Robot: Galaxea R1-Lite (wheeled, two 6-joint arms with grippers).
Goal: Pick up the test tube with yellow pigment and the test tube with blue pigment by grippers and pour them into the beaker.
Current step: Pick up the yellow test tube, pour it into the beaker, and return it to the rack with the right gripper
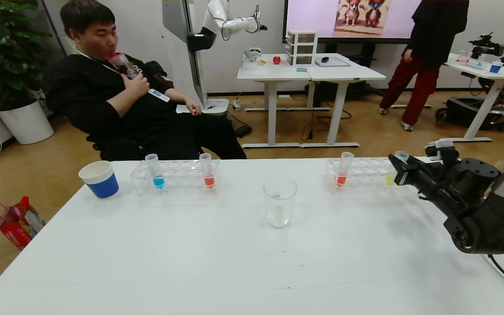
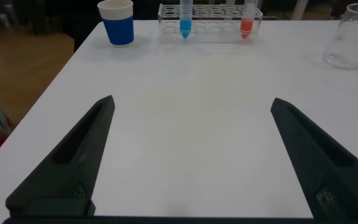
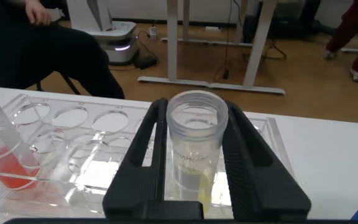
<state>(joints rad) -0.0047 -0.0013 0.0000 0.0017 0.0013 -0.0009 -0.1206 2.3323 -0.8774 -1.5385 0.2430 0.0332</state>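
The right claw (image 3: 194,155) is clamped on the test tube with yellow pigment (image 3: 196,146), near its open top, in the clear rack (image 1: 359,175) on the tabletop (image 1: 234,262). The tube looks light, smooth and slippery, so it is best held just under the rim and kept upright. The beaker (image 1: 279,201) is seen in the middle. The left claw (image 2: 191,162) is spread apart low over the tabletop.

Wooden floor (image 1: 365,131), white desks (image 1: 311,72), potted plant (image 1: 5,48), wall screen (image 1: 348,19)
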